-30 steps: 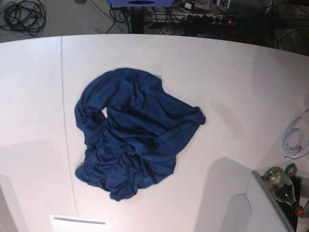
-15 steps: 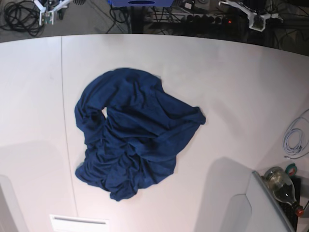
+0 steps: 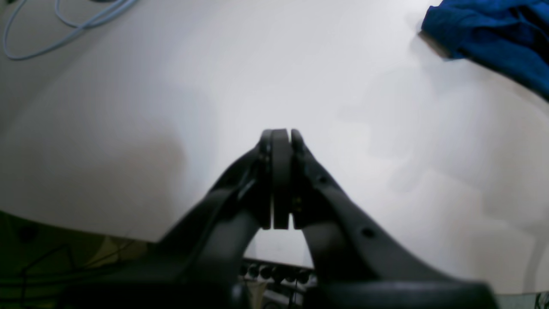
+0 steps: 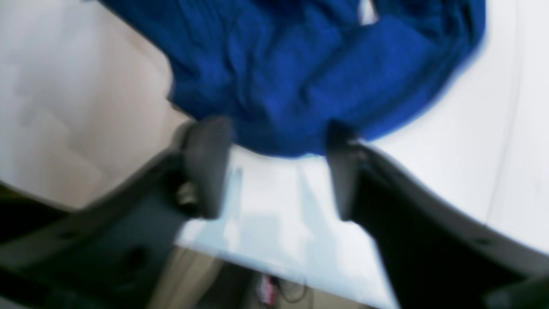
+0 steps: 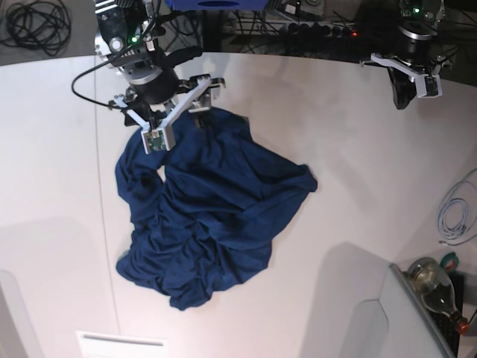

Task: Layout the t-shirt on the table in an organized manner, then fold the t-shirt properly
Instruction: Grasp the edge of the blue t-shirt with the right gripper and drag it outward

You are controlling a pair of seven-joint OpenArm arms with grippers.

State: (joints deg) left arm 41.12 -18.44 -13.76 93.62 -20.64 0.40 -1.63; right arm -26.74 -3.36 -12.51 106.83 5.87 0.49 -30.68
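The dark navy t-shirt (image 5: 216, 216) lies crumpled in a heap in the middle of the white table (image 5: 358, 164). My right gripper (image 5: 190, 101) hovers at the shirt's far edge. In the right wrist view it (image 4: 274, 171) is open and empty, and the shirt's edge (image 4: 300, 77) lies just beyond its fingertips. My left gripper (image 5: 403, 95) is above bare table at the far right, well away from the shirt. In the left wrist view it (image 3: 281, 137) is shut and empty, with a corner of the shirt (image 3: 493, 38) at the top right.
A thin dark seam (image 5: 100, 186) crosses the table left of the shirt. A pale blue cable (image 5: 455, 212) lies at the right edge, also in the left wrist view (image 3: 64, 30). A glass bottle (image 5: 432, 287) and a grey panel (image 5: 395, 321) sit at the near right.
Both arms have come in from the far edge. The right gripper has moved in to the shirt's far edge. The left has come over the far right table. The shirt has not moved.
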